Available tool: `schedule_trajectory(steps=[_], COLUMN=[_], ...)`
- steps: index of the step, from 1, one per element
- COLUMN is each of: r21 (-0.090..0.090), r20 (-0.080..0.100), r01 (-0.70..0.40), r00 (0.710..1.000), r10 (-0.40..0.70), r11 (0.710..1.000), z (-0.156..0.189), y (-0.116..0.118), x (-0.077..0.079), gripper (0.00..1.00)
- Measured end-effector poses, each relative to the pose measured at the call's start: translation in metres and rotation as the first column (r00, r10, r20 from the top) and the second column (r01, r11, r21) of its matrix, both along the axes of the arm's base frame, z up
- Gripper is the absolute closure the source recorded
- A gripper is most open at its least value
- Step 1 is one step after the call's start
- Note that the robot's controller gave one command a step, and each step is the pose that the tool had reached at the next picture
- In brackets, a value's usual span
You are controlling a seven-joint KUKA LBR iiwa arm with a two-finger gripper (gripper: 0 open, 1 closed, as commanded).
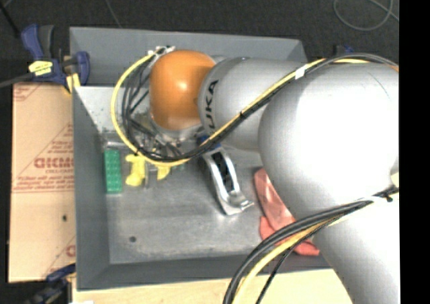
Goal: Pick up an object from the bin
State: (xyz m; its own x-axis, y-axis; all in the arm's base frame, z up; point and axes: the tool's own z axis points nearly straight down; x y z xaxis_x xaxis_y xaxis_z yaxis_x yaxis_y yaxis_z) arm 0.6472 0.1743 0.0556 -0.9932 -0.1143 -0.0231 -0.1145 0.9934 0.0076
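Note:
My gripper is low in the left half of the bin, under the arm's wrist. Directly below it in the view lies a small yellow plastic piece, partly hidden by the cables. A green studded brick lies just left of the yellow piece, lengthwise along the bin's left wall. To the right of the gripper a silver and black oblong tool lies on the bin floor.
A pink-red soft thing lies at the bin's right, half under the arm. The arm covers the bin's right and back. Bare grey floor shows at the front left, with the left wall close to the green brick.

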Motion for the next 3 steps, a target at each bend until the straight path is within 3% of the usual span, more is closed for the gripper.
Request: schedule_trajectory(steps=[2, 3], r21=[-0.001, -0.004], r20=[0.002, -0.005], r01=[-0.009, -0.009], r00=[1.000, 1.000], r10=[0.009, 0.009], r11=[1.000, 1.000], z=[0.007, 0.025], y=[-0.001, -0.002], x=[-0.001, -0.003], gripper=[1.00, 1.00])
